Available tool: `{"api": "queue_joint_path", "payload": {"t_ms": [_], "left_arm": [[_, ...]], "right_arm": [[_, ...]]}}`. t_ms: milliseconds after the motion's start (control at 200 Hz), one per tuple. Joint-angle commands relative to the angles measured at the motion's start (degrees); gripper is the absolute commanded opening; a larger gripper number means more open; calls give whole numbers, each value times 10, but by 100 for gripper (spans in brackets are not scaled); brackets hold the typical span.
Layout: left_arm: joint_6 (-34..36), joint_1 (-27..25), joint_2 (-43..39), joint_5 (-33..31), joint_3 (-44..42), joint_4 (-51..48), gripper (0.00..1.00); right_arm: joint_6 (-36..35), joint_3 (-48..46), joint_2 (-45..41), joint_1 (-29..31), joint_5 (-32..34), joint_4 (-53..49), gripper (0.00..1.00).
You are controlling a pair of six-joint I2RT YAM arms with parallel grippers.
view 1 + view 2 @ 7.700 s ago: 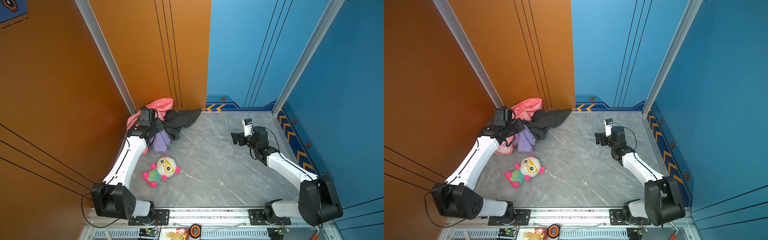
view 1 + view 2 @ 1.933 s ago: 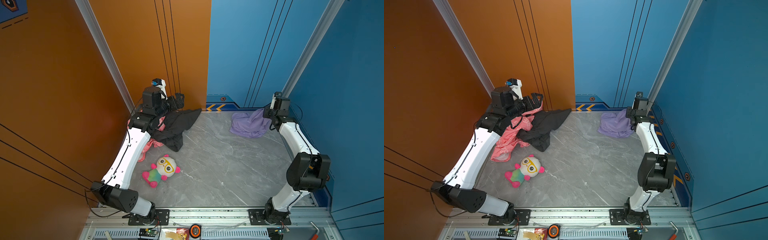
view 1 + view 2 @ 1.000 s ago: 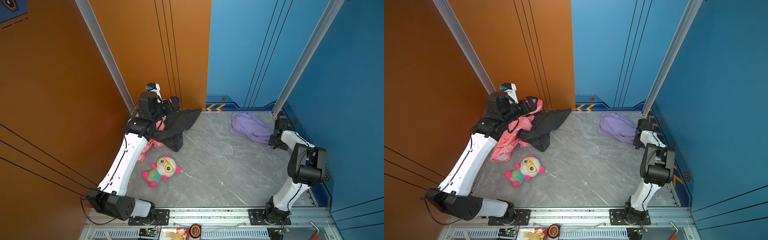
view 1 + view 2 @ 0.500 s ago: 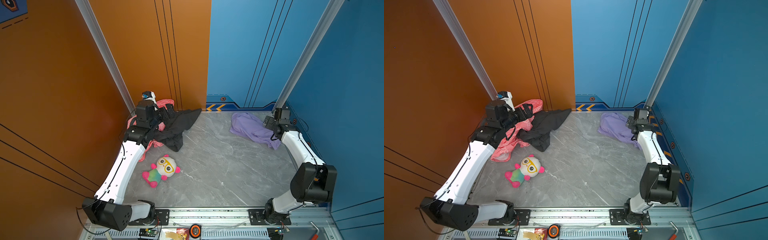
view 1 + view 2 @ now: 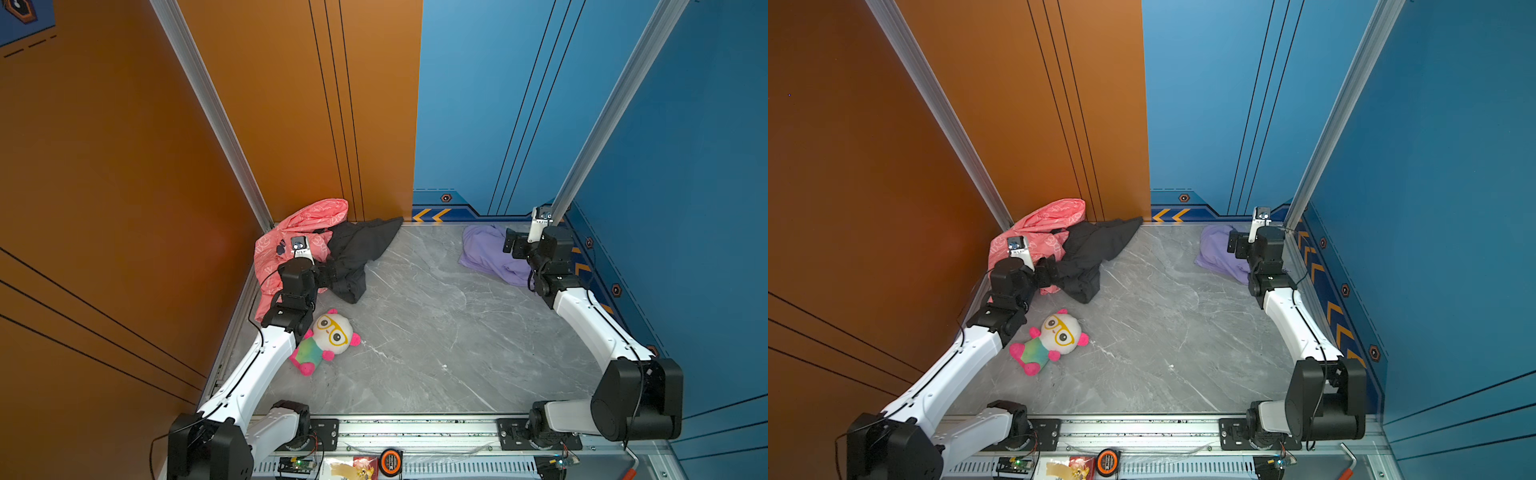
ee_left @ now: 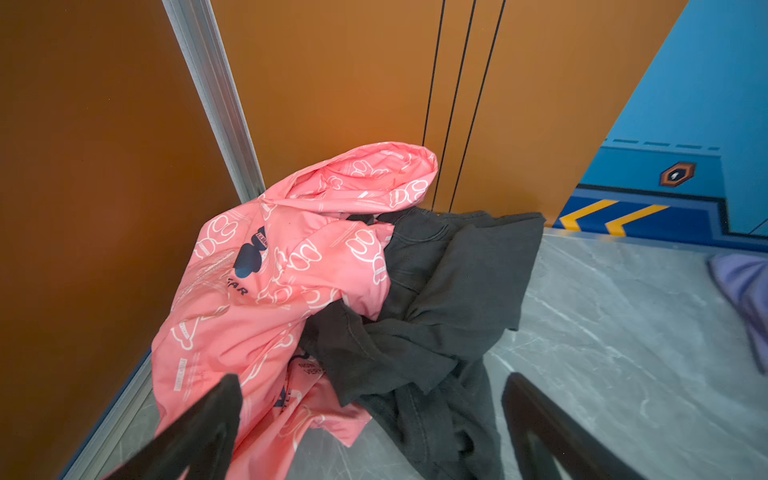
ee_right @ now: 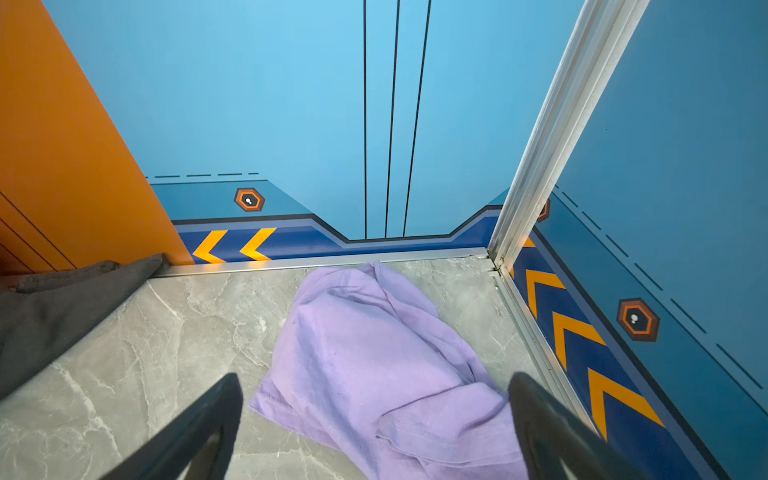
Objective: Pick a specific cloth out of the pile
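Lavender cloth [image 7: 374, 353] lies on tabletop [image 5: 415, 332] directly under released right end effector [image 7: 376, 378], well apart from pile [image 5: 332, 249]; left end effector [image 6: 374, 378] released too.

Lavender cloth [image 7: 374, 357] on floor [image 7: 158, 357], R tool [image 7: 376, 380] spread wide.

- Both top views look down from high up, showing the whole counter [image 5: 415, 332].
- Left wrist view sits low and close, facing the pile [image 6: 332, 291].
- Right wrist view sits low and close, facing the lavender cloth [image 7: 365, 353].
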Motion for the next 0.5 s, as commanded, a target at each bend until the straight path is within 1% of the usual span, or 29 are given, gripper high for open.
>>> {"api": "queue_joint_path", "payload": {"t_ms": [0,105,270,330,370,390,435,495], "left_arm": [[45,12,9,-22,-45,124,98],[41,21,34,-23,-82,174,98],[52,34,79,-7,-122,241,98],[52,39,98,7,-135,271,98],[52,43,111,15,-144,293,98],[51,44,118,20,-148,303,98],[67,45,134,27,-150,325,98],[72,51,146,30,-141,327,98]], "right_arm": [[-7,-55,-11,-12,-21,58,100],[1,-113,-17,-26,-29,88,100],[12,-187,-11,-52,-45,135,100],[9,-213,-5,-59,-52,174,100],[7,-237,1,-63,-61,218,100],[10,-240,2,-64,-64,225,100],[4,-229,1,-69,-75,196,100],[7,-226,12,-69,-88,210,100]]}}
